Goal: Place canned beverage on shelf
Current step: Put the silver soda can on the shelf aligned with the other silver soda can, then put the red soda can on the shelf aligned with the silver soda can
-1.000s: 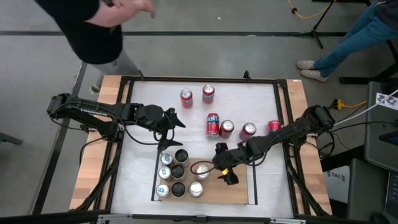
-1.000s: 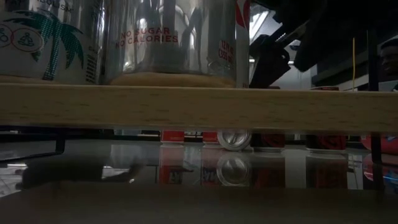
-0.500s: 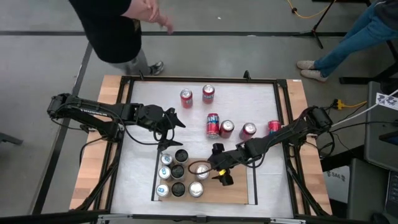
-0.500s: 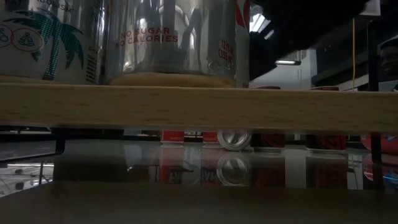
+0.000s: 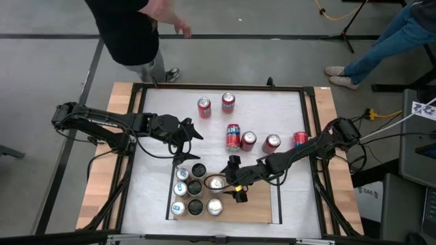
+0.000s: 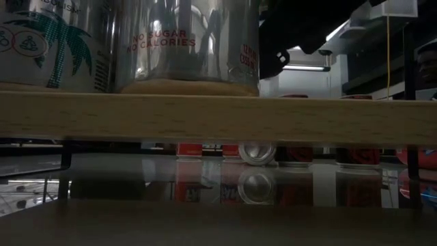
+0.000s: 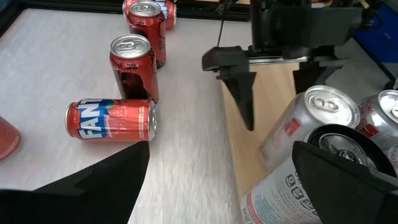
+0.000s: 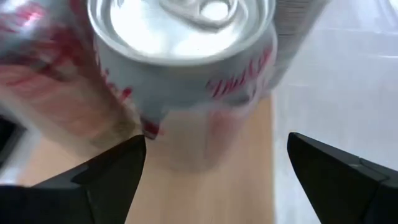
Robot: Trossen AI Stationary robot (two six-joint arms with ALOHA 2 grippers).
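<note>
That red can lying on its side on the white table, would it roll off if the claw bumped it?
Probably. The red can on its side rests on its round wall on the smooth tabletop, so a sideways nudge would likely roll it. Upright cans stand beside it and might stop it.

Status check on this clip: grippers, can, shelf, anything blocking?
Right gripper open beside the silver can standing on the shelf. Left gripper open, waiting above the shelf's can cluster. Six red cans remain on the table; nothing blocking.
</note>
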